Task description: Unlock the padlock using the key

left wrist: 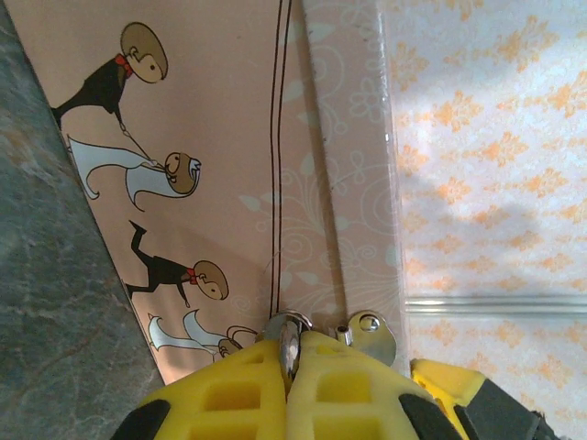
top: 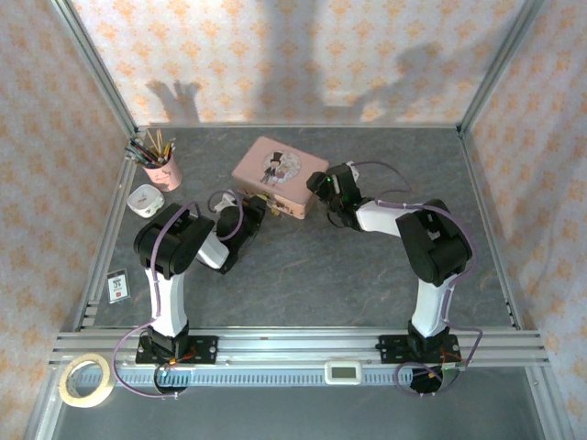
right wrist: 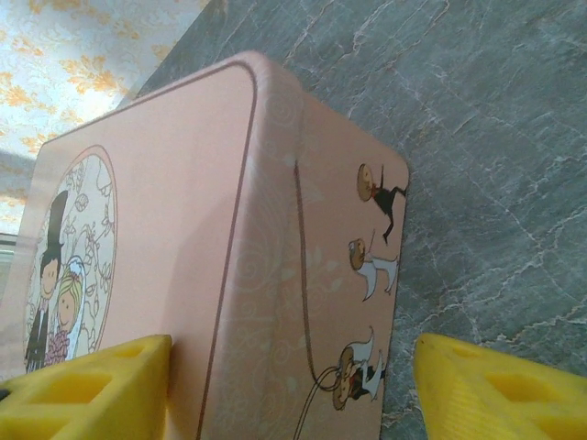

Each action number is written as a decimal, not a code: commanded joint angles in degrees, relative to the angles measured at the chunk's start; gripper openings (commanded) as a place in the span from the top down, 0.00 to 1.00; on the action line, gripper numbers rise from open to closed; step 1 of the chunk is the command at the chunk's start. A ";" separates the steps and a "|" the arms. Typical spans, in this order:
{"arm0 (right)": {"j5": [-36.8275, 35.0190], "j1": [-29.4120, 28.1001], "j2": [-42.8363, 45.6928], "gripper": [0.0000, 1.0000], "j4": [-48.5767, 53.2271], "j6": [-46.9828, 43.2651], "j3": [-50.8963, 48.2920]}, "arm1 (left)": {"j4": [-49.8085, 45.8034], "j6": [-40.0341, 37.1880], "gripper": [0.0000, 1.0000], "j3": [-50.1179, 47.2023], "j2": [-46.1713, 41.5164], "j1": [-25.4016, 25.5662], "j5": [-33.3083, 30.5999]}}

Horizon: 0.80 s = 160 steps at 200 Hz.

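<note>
My left hand (left wrist: 293,359) pinches what seems the key (left wrist: 290,328), right hand (right wrist: 293,353) spread astride the pink tin (right wrist: 165,211); I'd brace, then turn gently.

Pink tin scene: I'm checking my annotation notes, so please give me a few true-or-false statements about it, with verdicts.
1. The right gripper is open, its fingers straddling a corner of the pink tin. True.
2. The tin's lid stands open. False: it is shut.
3. The left gripper is shut, pinching a thin metal piece, seemingly the key. True.
4. The pencil cup stands to the right of the tin. False: in the top view it stands to its left.
</note>
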State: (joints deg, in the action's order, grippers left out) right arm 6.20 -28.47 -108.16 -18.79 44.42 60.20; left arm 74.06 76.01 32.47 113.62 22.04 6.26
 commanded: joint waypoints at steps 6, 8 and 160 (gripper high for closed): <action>-5.85 1.35 -0.11 0.35 5.51 0.97 -2.21 | 3.72 1.79 1.00 -1.19 -0.96 -1.44 -8.88; -5.89 1.36 -0.05 0.35 5.51 0.94 -2.13 | 3.50 1.63 1.00 -1.16 -1.10 -1.40 -8.96; -3.88 1.35 -1.40 0.31 6.93 -3.32 0.83 | 2.45 -5.50 0.99 -0.96 2.18 -2.09 -3.35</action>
State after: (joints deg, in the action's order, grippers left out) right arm 6.20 -28.40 -108.16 -17.82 42.41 60.75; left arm 74.50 72.75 32.16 113.73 21.58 5.04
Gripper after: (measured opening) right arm 0.691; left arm 0.043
